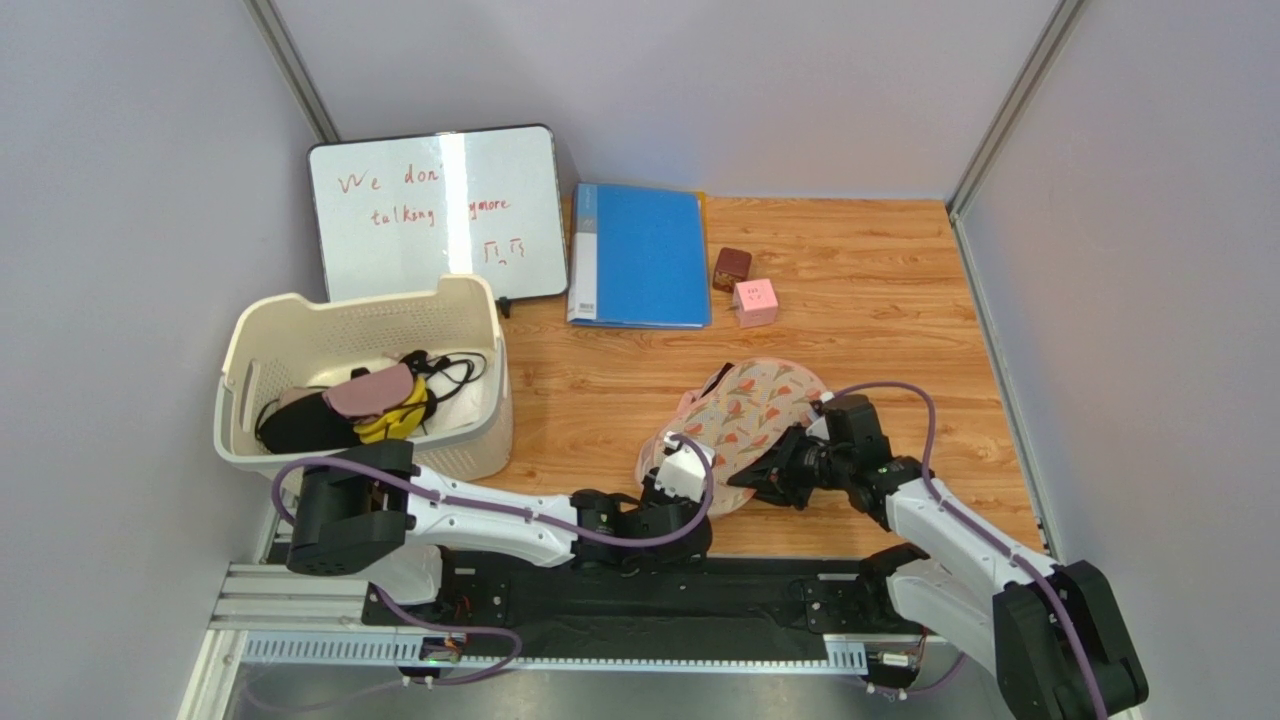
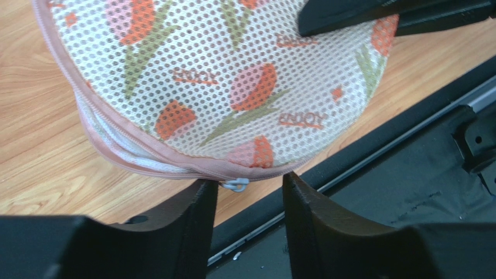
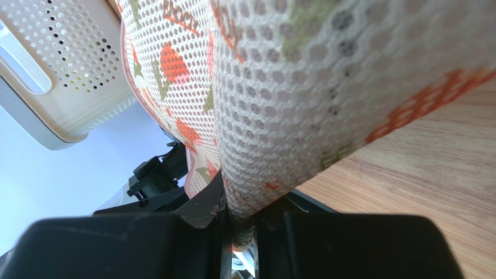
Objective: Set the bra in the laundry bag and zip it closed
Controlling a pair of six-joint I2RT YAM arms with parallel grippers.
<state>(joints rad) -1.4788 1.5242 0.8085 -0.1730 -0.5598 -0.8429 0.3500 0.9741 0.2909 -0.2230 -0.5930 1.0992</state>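
The laundry bag [image 1: 747, 417], mesh with a red-and-green print and pink zip edging, lies on the wooden table near its front edge. My left gripper [image 1: 679, 474] is at the bag's near-left rim. In the left wrist view the left gripper [image 2: 250, 187] is open, and the small grey zip pull [image 2: 236, 185] hangs between its tips beside the left finger [image 2: 198, 209]. My right gripper [image 3: 238, 224] is shut on a fold of the laundry bag [image 3: 291, 87] and lifts that edge. Only a black strip of the bra shows, at the bag's back-left edge in the top external view.
A cream plastic basket [image 1: 458, 308] with pink, yellow and black garments stands at the left. A whiteboard [image 1: 436, 210], a blue folder [image 1: 642, 255] and two small cubes [image 1: 744, 285] lie at the back. The black base rail [image 2: 407, 174] runs just beneath the bag's near edge.
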